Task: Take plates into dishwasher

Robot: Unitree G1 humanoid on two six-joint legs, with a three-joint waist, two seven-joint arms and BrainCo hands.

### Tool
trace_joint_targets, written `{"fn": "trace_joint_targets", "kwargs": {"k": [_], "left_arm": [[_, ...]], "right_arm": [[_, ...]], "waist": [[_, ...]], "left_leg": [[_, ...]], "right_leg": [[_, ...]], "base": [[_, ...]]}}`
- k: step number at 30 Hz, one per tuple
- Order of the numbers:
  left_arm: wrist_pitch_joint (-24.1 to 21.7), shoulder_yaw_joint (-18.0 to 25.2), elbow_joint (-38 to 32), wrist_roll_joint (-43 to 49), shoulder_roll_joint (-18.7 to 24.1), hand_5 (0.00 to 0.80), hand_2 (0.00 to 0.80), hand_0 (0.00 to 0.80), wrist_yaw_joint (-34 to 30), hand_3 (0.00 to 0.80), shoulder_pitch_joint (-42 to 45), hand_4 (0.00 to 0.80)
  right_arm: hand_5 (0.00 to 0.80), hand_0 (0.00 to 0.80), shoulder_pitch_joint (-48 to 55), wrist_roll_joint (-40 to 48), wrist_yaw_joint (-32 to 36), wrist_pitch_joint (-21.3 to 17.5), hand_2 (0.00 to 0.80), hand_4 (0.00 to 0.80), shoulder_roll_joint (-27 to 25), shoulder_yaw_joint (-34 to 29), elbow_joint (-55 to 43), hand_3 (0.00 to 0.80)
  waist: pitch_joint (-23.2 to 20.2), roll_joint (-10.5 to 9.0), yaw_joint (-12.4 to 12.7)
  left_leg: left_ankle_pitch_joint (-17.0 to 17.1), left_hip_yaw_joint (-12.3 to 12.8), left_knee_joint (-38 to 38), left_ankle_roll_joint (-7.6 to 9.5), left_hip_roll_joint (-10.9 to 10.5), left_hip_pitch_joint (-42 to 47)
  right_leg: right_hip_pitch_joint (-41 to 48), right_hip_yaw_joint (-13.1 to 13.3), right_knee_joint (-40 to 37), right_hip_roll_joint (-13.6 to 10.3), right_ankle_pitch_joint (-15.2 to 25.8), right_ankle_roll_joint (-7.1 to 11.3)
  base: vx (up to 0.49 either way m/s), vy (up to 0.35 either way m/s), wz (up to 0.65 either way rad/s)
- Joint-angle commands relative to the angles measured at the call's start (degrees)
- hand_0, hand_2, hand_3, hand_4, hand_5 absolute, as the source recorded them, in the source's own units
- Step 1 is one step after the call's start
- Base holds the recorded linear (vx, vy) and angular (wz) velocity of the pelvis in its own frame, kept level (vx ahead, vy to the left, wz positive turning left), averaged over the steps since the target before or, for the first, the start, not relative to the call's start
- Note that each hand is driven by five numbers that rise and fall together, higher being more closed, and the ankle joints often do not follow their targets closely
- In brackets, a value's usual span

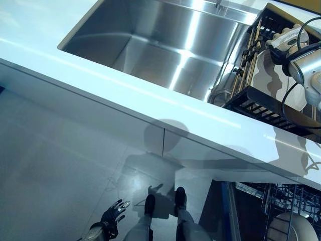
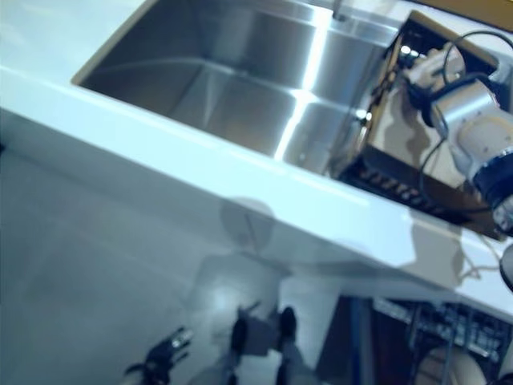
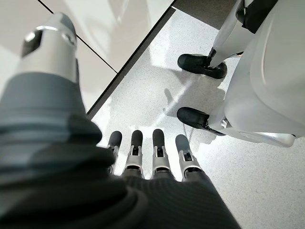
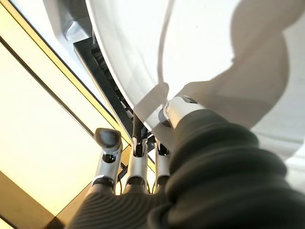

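At the white counter (image 1: 150,100) beside the steel sink (image 1: 165,40), the robot's right hand (image 4: 143,157) reaches into the dark dish rack (image 1: 251,100), its fingers (image 4: 107,143) and thumb closing on the rim of a white plate (image 4: 200,47) standing on edge there. The left hand (image 1: 113,216) hangs low over the floor, fingers straight and empty. Below, the open dishwasher (image 1: 271,211) already shows one plate in its basket. The plate is likely rigid, smooth, slippery and breakable; a firm pinch at the rim suits it best.
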Motion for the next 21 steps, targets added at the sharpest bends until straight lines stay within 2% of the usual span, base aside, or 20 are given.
{"fn": "trace_joint_targets", "kwargs": {"k": [1,6,8,9,13,16,18,21], "left_arm": [[-0.79,-2.46,1.22,0.22,1.69,0.0,0.0,0.0,-0.75,0.0,1.43,0.0],[-0.62,-2.47,1.19,0.2,1.55,0.0,0.0,0.0,-0.56,0.0,1.02,0.0],[-0.85,-2.89,1.52,-0.35,1.53,0.0,0.0,0.0,-0.54,0.0,0.78,0.0],[-1.22,-2.88,1.68,-0.28,1.31,0.0,0.0,0.0,-0.65,0.0,0.75,0.0],[-1.96,-2.95,2.33,-0.16,1.25,0.0,0.0,0.0,-1.09,0.0,0.29,0.0],[-2.78,-3.31,2.73,-0.56,0.76,0.0,0.0,0.0,-1.03,0.0,0.0,0.0],[-3.45,-3.56,2.92,-1.61,0.78,0.0,0.0,0.0,-1.4,0.0,0.09,0.0],[-3.65,-3.88,2.42,-1.76,1.02,0.0,0.0,0.0,-1.91,0.0,-0.06,0.0]], "right_arm": [[0.8,0.8,-5.15,-3.14,-4.78,6.37,0.8,0.8,-3.94,-1.21,4.24,0.8],[0.8,0.8,-3.3,-0.73,-7.34,5.46,0.8,0.8,-3.35,-2.79,4.06,0.8],[0.8,0.8,-2.17,2.95,-8.49,6.06,0.8,0.8,-2.9,-4.08,4.02,0.8],[0.8,0.8,-0.17,7.79,-8.4,7.94,0.8,0.8,-2.11,-6.01,3.88,0.8],[0.8,0.8,1.51,11.21,-11.42,10.57,0.8,0.8,-0.25,-8.01,6.4,0.8],[0.8,0.8,2.29,15.05,-16.72,14.05,0.8,0.8,1.64,-10.18,10.55,0.8],[0.8,0.8,2.81,21.65,-21.3,17.69,0.8,0.8,2.58,-13.16,14.89,0.8],[0.8,0.8,2.72,29.1,-26.0,19.74,0.8,0.8,3.54,-16.01,17.99,0.8]], "waist": [[-4.03,-0.74,0.54],[-3.95,-0.57,0.68],[-3.97,-0.42,0.67],[-3.86,-0.17,0.77],[-3.58,0.27,1.1],[-3.19,0.95,1.56],[-2.7,1.53,1.93],[-2.23,1.94,2.35]], "left_leg": [[2.71,-0.15,-2.77,-1.53,1.93,-2.51],[2.73,-0.29,-2.77,-1.48,1.79,-2.68],[2.75,-0.38,-2.77,-1.52,1.69,-2.75],[2.85,-0.47,-2.77,-1.54,1.63,-2.91],[2.93,-0.66,-2.77,-1.47,1.54,-3.07],[3.08,-0.75,-2.77,-1.38,1.41,-3.39],[3.32,-1.03,-2.77,-1.3,1.25,-3.82],[3.53,-1.31,-2.77,-1.25,1.08,-4.25]], "right_leg": [[2.24,-0.88,0.7,-2.26,-3.06,6.93],[2.12,-0.94,0.71,-2.31,-3.11,6.94],[1.99,-0.92,0.75,-2.36,-3.05,7.03],[1.84,-0.98,0.76,-2.4,-3.02,7.05],[1.72,-1.12,0.71,-2.42,-3.07,6.86],[1.51,-1.25,0.75,-2.46,-3.09,6.67],[1.18,-1.35,0.74,-2.46,-3.0,6.56],[0.87,-1.62,0.72,-2.52,-2.88,6.44]], "base": [[0.0,0.0,0.0],[0.0,0.0,0.0],[0.0,0.0,0.0],[0.0,0.0,0.0],[0.0,0.0,0.0],[0.0,0.0,0.0],[-0.045,-0.011,0.05],[-0.041,-0.009,0.04]]}}
